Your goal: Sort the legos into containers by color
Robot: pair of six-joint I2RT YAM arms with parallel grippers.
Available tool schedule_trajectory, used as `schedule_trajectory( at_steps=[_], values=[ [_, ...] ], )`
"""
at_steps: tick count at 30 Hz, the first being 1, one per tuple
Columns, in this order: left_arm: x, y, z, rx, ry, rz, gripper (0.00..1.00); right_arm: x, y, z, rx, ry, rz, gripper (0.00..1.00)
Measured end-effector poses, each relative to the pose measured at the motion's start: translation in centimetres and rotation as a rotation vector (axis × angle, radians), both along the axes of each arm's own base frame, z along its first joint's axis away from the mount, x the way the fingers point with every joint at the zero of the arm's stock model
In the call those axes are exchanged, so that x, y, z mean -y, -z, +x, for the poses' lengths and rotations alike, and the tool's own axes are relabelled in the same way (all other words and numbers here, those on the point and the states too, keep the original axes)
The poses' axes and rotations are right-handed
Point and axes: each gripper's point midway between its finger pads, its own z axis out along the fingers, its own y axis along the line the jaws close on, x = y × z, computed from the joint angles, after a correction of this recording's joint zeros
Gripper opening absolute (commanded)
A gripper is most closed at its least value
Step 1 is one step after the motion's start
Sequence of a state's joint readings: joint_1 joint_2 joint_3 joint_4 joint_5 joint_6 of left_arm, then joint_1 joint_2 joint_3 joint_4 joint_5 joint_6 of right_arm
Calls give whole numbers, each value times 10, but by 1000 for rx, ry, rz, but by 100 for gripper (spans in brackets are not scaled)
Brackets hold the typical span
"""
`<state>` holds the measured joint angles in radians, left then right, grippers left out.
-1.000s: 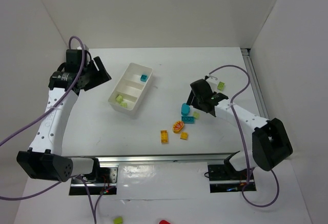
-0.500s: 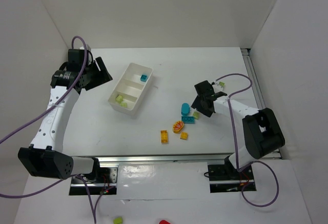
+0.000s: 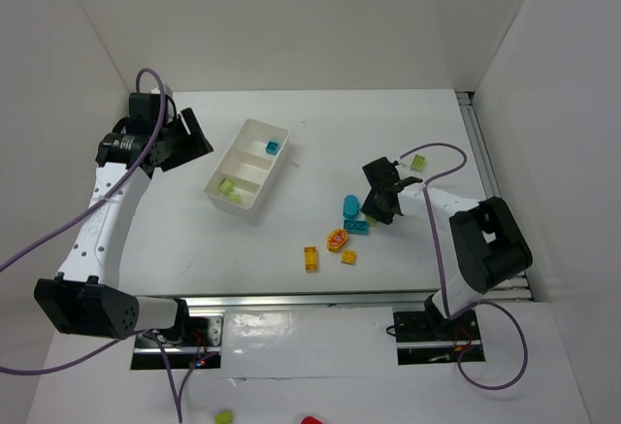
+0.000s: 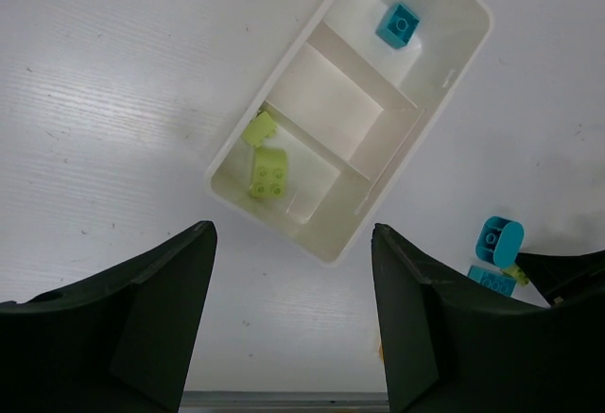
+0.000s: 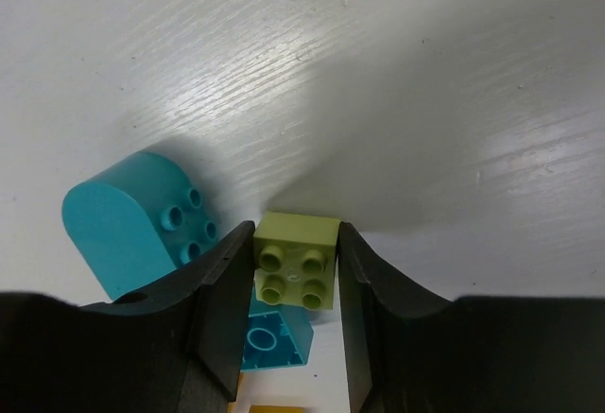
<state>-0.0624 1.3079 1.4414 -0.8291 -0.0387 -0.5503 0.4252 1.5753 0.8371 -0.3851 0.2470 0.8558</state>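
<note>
My right gripper (image 5: 295, 243) is shut on a lime green lego (image 5: 297, 266), low at the table, right of the loose pile (image 3: 373, 212). A rounded teal lego (image 5: 132, 224) and a flat teal one (image 5: 274, 337) lie right beside it. An orange-red ring (image 3: 338, 240) and two yellow-orange legos (image 3: 310, 258) sit nearer the front. The white tray (image 3: 254, 212) holds a teal lego (image 4: 400, 25) in its far container and two lime ones (image 4: 268, 173) in its near container; the middle one is bare. My left gripper (image 4: 293, 233) hangs open to the left of the tray.
Another lime lego (image 3: 418, 162) lies alone behind the right arm. White walls close off the table at the back and both sides. Purple cables loop off both arms. A lime piece (image 3: 224, 416) and a red piece (image 3: 310, 421) lie below the front rail.
The right gripper dropped onto the lime lego by the teal ones, and its jaws shut on it. The left arm barely shifted.
</note>
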Motion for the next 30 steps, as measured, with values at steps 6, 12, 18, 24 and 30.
schedule_trajectory(
  at_steps=[6, 12, 18, 24, 30],
  values=[
    [-1, 0, 0, 1, -4, 7, 76, -31, -43, 21, 96, -123, -47, 27],
    [-4, 0, 0, 1, -11, 17, 76, -134, -154, 63, 391, -402, 53, 27],
    [-10, 0, 0, 1, -33, 26, 76, -260, -180, 60, 506, -731, 142, 28],
    [-24, -7, -5, 18, -76, 34, 76, -349, -138, 45, 468, -961, 168, 32],
    [-28, -6, -9, 7, -87, 35, 76, -377, -106, 52, 438, -1024, 158, 76]
  ],
)
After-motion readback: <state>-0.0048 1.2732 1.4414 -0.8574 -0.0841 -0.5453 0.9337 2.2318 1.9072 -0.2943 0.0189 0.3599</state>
